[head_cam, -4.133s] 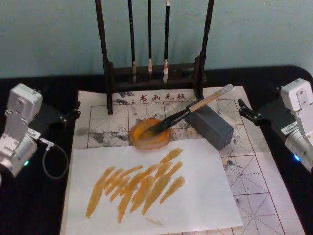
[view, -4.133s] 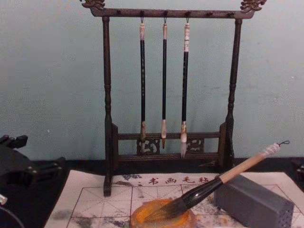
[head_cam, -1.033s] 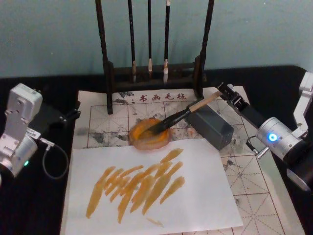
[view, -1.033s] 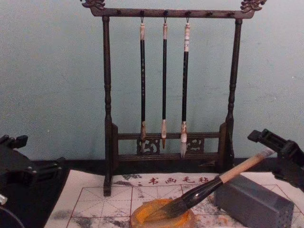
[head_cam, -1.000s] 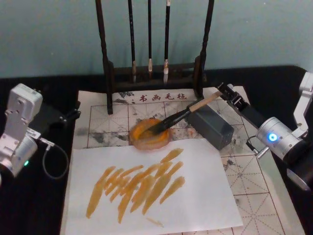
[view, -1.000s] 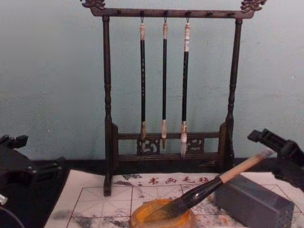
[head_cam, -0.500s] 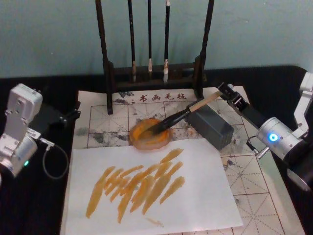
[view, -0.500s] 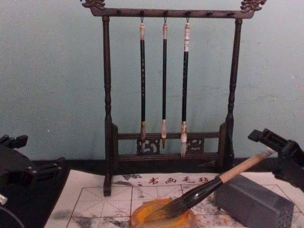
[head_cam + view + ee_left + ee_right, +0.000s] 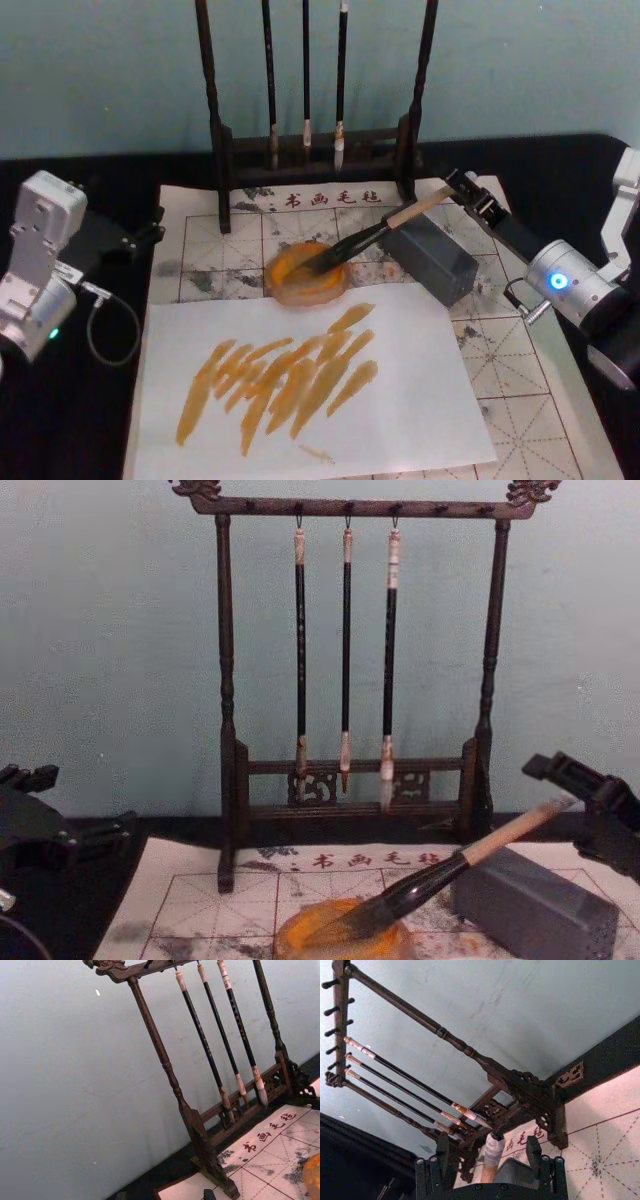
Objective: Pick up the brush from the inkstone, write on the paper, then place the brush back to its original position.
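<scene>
Wood and hair make up the brush, so I judge it light, stiff along the handle, and soft and wet at the tip. The pale handle above the black section is the place to take hold, never the bristles.

In the head view its long axis runs diagonally. The bristles lie down in the orange inkstone, the handle is propped on the grey block, and the wrapped end points up and away toward the robot's right. The right tool sits at that far end. The left tool is parked at the left edge of the paper, its fingers looking spread. A white sheet with orange strokes covers part of the grid.

The left wrist view looks at the rack with three thin brushes hanging, above a corner of the paper.

In the right wrist view the right tool's fingers stand apart on either side of the brush's white-wrapped end, not yet clamped on it.

From the chest view the brush slopes upward from the inkstone to the right, and its wrapped end reaches the right tool. A hold that far out would, I think, leave the heavy bristle end prone to swinging.
</scene>
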